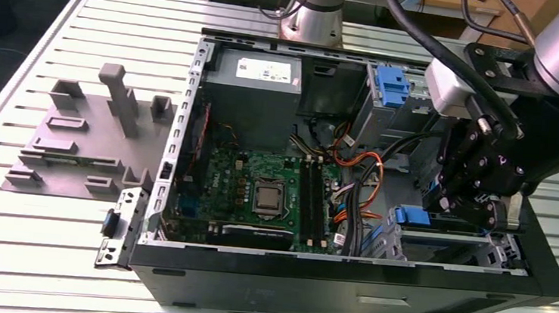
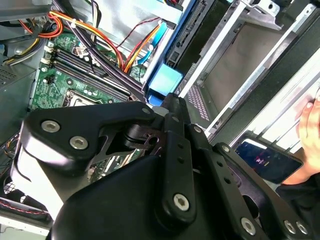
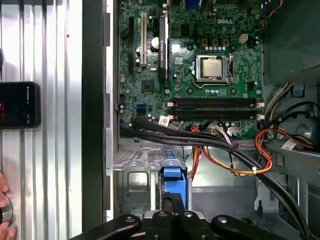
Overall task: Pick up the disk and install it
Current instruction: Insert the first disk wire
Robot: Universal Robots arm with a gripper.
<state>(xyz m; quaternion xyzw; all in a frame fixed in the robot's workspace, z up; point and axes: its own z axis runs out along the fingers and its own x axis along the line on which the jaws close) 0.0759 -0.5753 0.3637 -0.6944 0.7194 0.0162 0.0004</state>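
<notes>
The claw is down inside the open computer case, at the lower right of the exterior view. Its fingers are close together with no gap, and their tips are right at the blue end of the disk. The disk sits in a grey metal slot, near the green board. A phone lies outside the case.

The exterior view looks down on the whole open computer case; both wrist views hover close, sharing its motherboard.
</notes>
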